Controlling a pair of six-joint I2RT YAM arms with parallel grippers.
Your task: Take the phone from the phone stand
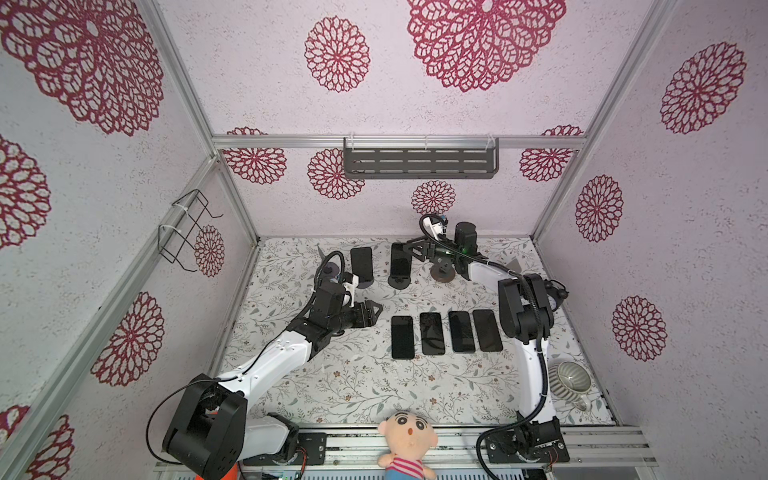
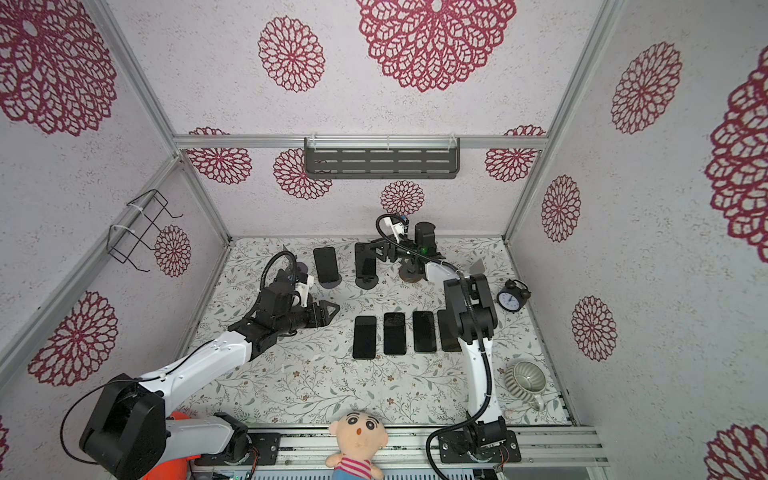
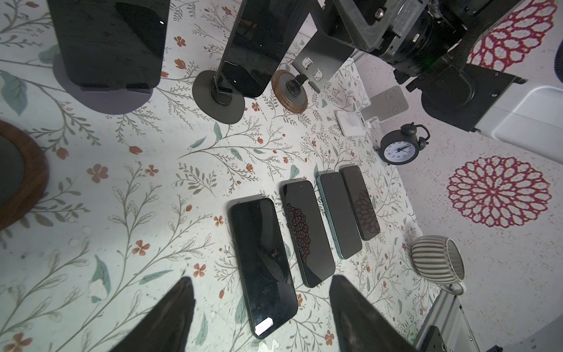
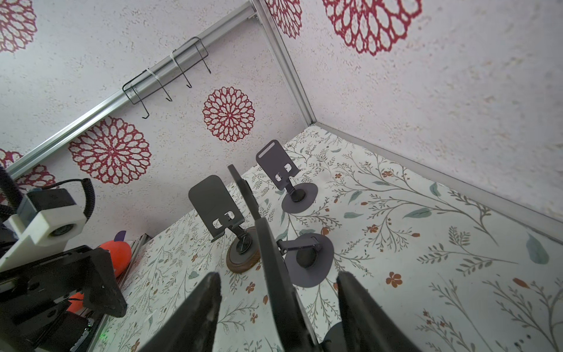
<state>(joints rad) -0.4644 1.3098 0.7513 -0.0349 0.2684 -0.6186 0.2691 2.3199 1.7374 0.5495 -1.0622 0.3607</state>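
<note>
Two dark phones stand propped on stands at the back of the table. My right gripper is at the top of the right-hand phone, which leans on a phone stand with a round grey base. In the right wrist view that phone appears edge-on between the fingers, with a gap on each side; the gripper is open. My left gripper hovers open and holds nothing, above bare tabletop to the left of the flat phones.
The other propped phone stands to the left. An empty stand with a wooden base is beside my right wrist. Several phones lie flat mid-table. A clock, striped mug and plush doll stand nearby.
</note>
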